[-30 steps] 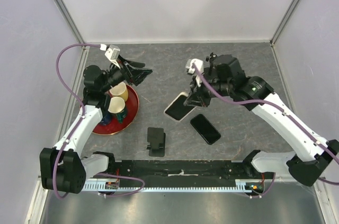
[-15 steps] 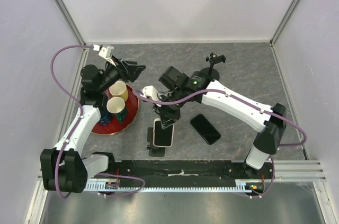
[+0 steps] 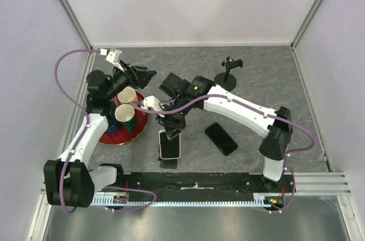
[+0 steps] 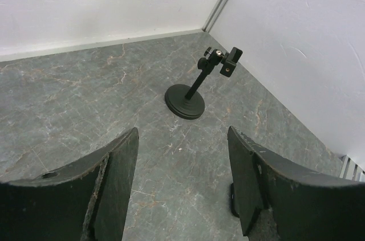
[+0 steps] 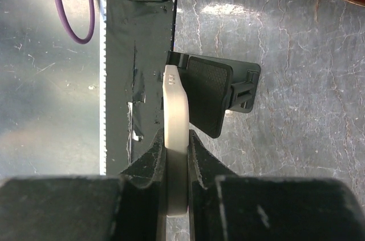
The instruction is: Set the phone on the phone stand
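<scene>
My right gripper (image 3: 173, 127) (image 5: 177, 138) is shut on a phone in a white case (image 3: 170, 145) (image 5: 175, 110), gripping it by its two faces. The phone is seen edge-on in the right wrist view. It is still in the air above the black folding phone stand (image 5: 214, 96) (image 3: 167, 163). From above the phone hides most of the stand. My left gripper (image 3: 145, 76) (image 4: 182, 133) hangs open and empty above the back left of the table.
A second, black phone (image 3: 220, 138) lies flat to the right of the stand. A black clamp mount on a round base (image 3: 228, 76) (image 4: 191, 90) stands at the back. A red tray (image 3: 143, 122) holds mugs. The black rail (image 5: 148, 36) runs just in front of the stand.
My right arm has carried the white-cased phone from mid-table toward the front left and brought it over the folding stand. The left arm shifted slightly and stays open.
</scene>
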Available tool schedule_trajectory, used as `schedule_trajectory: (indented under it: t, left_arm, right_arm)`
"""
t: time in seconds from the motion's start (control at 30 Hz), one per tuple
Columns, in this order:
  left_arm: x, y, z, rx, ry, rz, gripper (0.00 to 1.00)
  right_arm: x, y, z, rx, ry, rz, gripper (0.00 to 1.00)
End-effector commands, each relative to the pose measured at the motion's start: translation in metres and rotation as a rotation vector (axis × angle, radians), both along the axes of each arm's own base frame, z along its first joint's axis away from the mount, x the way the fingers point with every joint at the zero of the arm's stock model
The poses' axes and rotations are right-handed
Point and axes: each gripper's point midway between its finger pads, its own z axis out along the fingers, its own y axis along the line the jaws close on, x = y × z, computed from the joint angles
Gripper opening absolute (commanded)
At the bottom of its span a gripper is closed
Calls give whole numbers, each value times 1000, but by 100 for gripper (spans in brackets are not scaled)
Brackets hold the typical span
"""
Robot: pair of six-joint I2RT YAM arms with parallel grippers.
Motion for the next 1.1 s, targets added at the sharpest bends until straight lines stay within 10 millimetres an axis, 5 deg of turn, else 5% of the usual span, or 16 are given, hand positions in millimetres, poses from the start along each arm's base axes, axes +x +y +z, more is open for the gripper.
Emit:
schedule_trajectory:
  t: [0.0, 1.07]
  left_arm:
    - [-2, -1, 5, 4, -50, -26, 70]
    - [2, -6, -2, -8, -13, -60, 82]
  right_arm:
    - [0, 13, 23, 82, -13, 43, 0]
    - [7, 29, 7, 64, 38, -27, 0]
